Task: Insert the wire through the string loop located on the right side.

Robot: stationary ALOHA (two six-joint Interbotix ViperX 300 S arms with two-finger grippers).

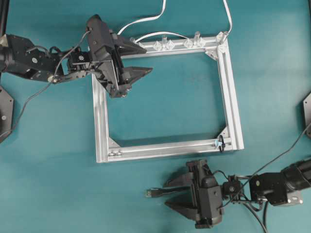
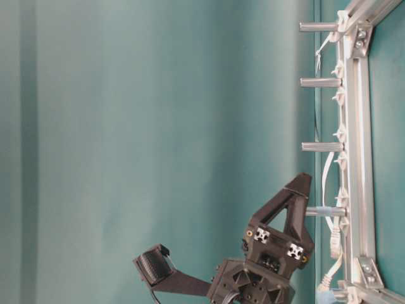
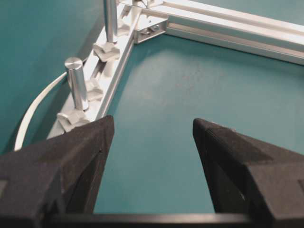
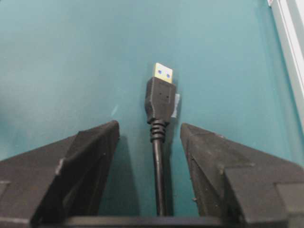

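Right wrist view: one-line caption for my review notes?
Open right gripper straddles the wire, plug pointing away, lying on the teal table.

No legible text, labels, brands, numbers or signs in any view: none on the wire (image 4: 160,102), either gripper, or the frame (image 1: 228,92).

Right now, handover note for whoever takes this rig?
Left tool: open, empty, hovering over the frame's top-left corner.
Right tool: open, straddling the wire below the frame. The fingers do not clamp it.
Wire's plug lies on the table, pointing away from the right tool.
String loop: on the frame's bottom rail, near the right corner.
Done: right tool lined up on the wire.
Left: grasp, lift, thread through the loop.
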